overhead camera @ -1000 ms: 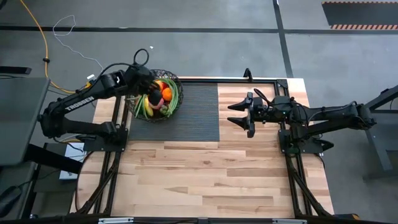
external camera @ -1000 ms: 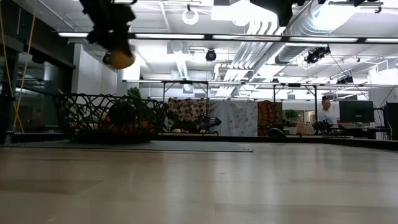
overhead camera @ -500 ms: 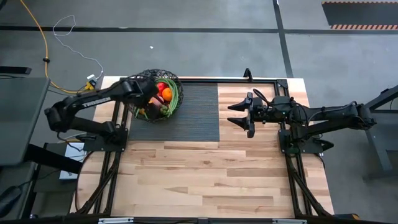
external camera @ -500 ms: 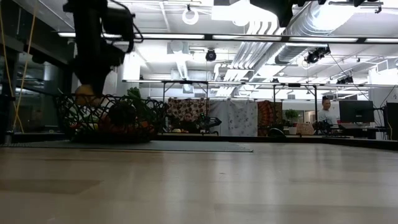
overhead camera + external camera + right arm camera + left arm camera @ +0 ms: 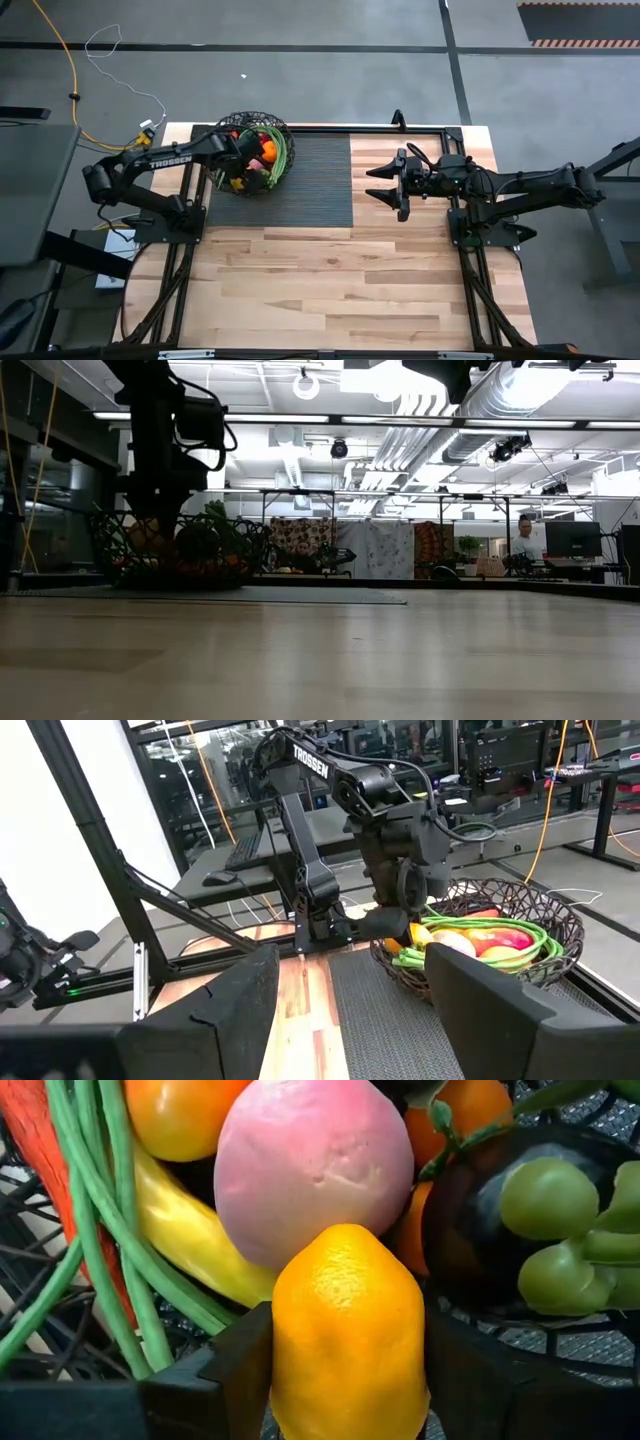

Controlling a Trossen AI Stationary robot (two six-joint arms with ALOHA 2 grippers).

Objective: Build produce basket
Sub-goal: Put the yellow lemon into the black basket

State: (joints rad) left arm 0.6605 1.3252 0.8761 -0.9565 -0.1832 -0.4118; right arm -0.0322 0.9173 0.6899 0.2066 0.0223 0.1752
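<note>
The black wire basket (image 5: 243,119) stands on a dark ribbed mat (image 5: 315,185) at the table's far left. It holds produce: a pink fruit (image 5: 310,1165), a yellow banana (image 5: 190,1235), oranges, long green stalks (image 5: 95,1210), a dark fruit and green pods. My left gripper (image 5: 348,1380) reaches down into the basket's left part, shut on a yellow-orange lemon-like fruit (image 5: 348,1330). My right gripper (image 5: 385,184) hovers open and level over the table's far right with nothing between its fingers. My left gripper pinches the yellow-orange fruit's two flanks (image 5: 285,1350) between its fingers (image 5: 235,1375), which come steeply from above. The fruit's pointed end sticks out ahead of the fingertips, close beside the pink fruit. It sits below the basket's rim (image 5: 150,540); whether it rests on the pile I cannot tell.
A black frame rail (image 5: 400,127) runs along the table's far edge. Bare wood (image 5: 330,280) stretches across the near half. A person sits at a desk far behind the table (image 5: 523,540).
My left gripper has gone down from above the basket's rim into the basket, tipping to point more steeply downward, still shut on the yellow-orange fruit. The fruit has sunk from well above the rim to among the produce.
</note>
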